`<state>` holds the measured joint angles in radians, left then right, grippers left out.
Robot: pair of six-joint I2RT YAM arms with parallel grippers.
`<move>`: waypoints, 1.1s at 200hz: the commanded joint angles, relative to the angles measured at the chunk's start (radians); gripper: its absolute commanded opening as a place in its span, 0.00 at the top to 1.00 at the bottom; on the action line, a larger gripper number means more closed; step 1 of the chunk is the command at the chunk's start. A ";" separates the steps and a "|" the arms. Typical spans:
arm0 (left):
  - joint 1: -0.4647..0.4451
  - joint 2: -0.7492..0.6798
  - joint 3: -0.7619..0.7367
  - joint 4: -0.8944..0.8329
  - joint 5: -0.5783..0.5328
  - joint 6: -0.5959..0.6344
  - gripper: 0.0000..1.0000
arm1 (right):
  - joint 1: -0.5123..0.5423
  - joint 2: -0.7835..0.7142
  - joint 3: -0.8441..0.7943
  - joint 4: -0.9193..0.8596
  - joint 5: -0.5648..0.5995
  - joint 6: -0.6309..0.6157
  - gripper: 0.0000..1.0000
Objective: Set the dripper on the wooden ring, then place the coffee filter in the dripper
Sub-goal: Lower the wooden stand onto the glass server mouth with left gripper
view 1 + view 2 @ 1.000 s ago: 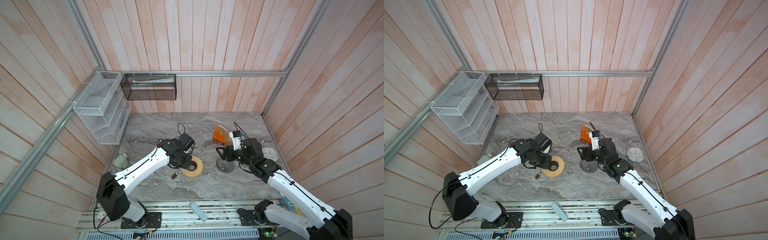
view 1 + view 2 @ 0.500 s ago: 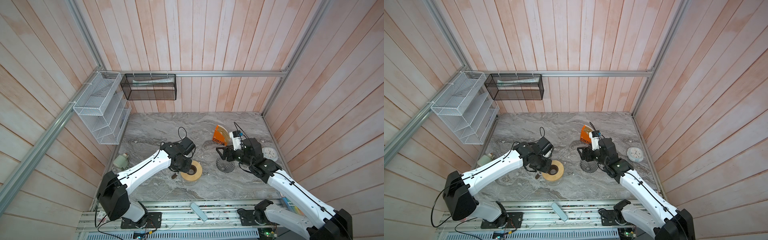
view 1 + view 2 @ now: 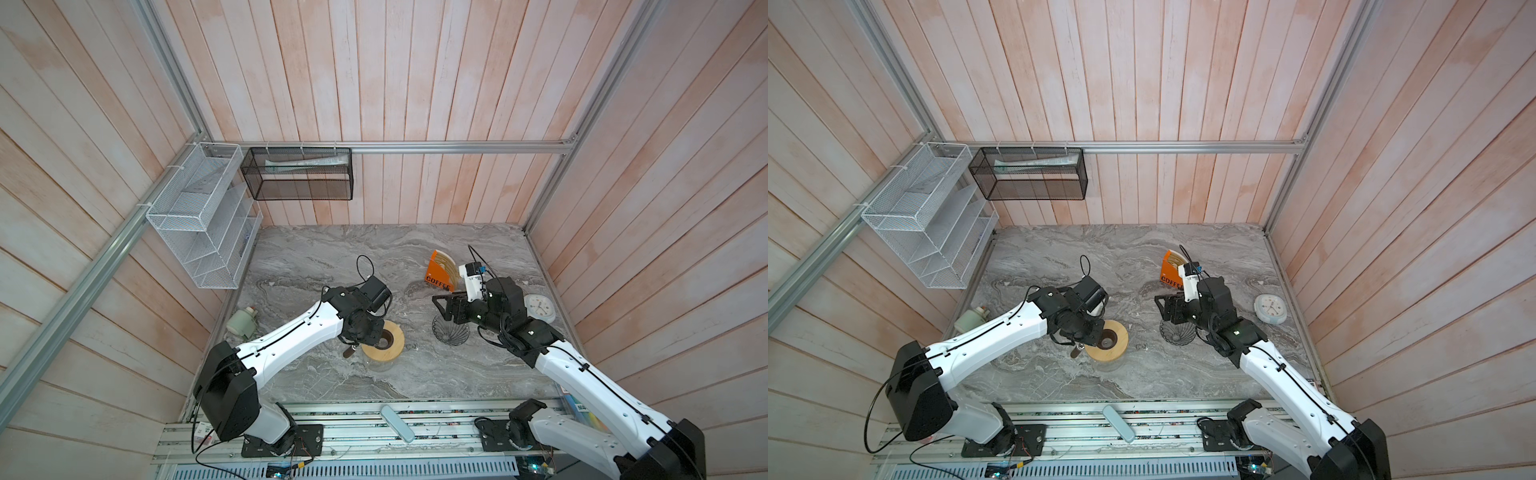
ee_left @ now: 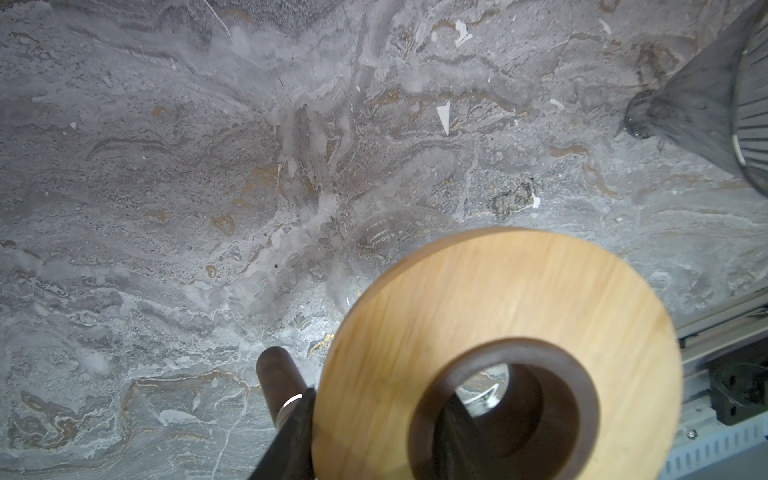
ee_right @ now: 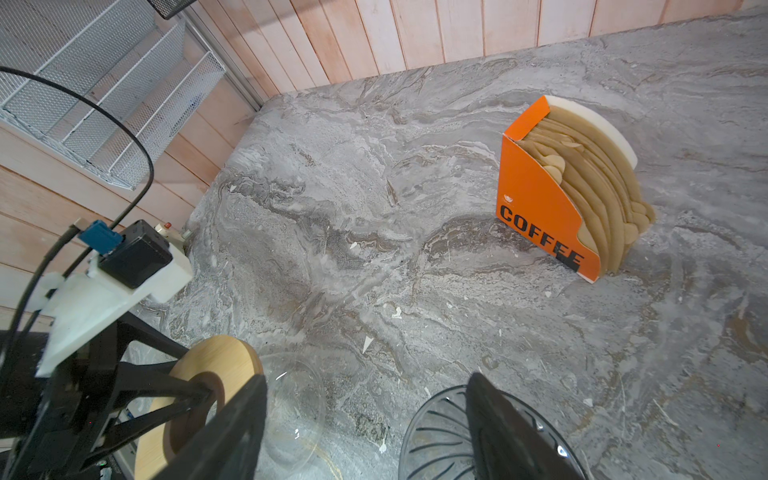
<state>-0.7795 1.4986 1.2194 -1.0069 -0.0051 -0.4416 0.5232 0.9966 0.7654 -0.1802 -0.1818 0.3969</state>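
Left fingers (image 4: pixel 291 436) clamp wooden ring (image 4: pixel 498 299); right fingers (image 5: pixel 494 419) spread above dripper (image 5: pixel 436 436); filters (image 5: pixel 594 187) fill stand (image 5: pixel 532 195).

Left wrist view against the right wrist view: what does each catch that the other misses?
Only left wrist: a dark handle. Only right wrist: the orange stand packed with coffee filters, and the wire rack. Both: the wooden ring, the dripper and the glass jug.
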 commanded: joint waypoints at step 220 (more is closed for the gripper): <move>-0.003 -0.048 -0.032 0.043 -0.056 -0.029 0.55 | 0.006 -0.013 -0.017 0.016 -0.010 0.023 0.24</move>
<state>-0.7795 1.4727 1.1927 -0.9794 -0.0570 -0.4606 0.5232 0.9909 0.7551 -0.1795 -0.1822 0.4171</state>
